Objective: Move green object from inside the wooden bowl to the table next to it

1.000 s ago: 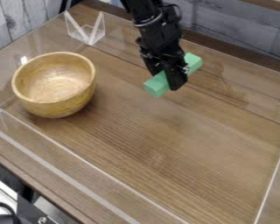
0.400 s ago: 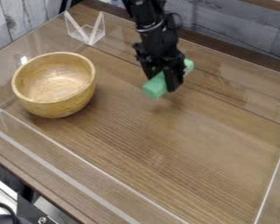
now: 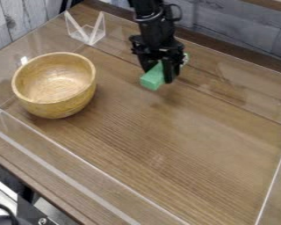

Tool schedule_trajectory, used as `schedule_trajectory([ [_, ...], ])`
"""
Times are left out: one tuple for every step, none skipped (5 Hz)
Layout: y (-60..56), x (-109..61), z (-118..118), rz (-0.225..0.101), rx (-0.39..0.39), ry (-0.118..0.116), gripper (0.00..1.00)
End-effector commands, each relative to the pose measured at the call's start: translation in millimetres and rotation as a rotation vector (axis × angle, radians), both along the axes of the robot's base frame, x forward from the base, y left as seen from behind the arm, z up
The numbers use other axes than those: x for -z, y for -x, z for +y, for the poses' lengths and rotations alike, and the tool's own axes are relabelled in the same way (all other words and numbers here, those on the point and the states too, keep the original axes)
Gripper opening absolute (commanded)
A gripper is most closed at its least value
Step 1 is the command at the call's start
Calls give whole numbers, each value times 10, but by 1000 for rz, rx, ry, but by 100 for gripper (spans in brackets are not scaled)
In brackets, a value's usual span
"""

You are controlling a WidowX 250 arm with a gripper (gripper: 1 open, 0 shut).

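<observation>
The green object (image 3: 150, 79) is a bright-green bar held crosswise between the dark fingers of my gripper (image 3: 163, 70). The gripper is shut on its middle and points steeply down. The bar sits low over the brown table (image 3: 167, 149), toward the back and to the right of the wooden bowl (image 3: 49, 107). I cannot tell whether the bar touches the tabletop. The bowl stands at the left with nothing inside it, about a bowl's width from the block.
Clear acrylic walls run along the table's edges, with a low one across the front (image 3: 96, 189). A clear acrylic stand (image 3: 84, 28) sits at the back left corner. Grey planking lies behind the table.
My gripper carried the green bar a little left and toward the back, sank lower, and rolled, so the bar now lies at a different angle.
</observation>
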State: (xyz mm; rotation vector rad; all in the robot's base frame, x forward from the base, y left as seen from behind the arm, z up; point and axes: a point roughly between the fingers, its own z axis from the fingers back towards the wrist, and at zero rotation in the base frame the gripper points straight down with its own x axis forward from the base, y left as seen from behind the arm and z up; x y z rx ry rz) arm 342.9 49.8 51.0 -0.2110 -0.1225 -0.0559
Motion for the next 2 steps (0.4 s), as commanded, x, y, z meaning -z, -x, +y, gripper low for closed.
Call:
schedule_trajectory([
  [31,-186,86,-33,-43,-23,0],
  [-23,-178,152,-17,-49,-33,0],
])
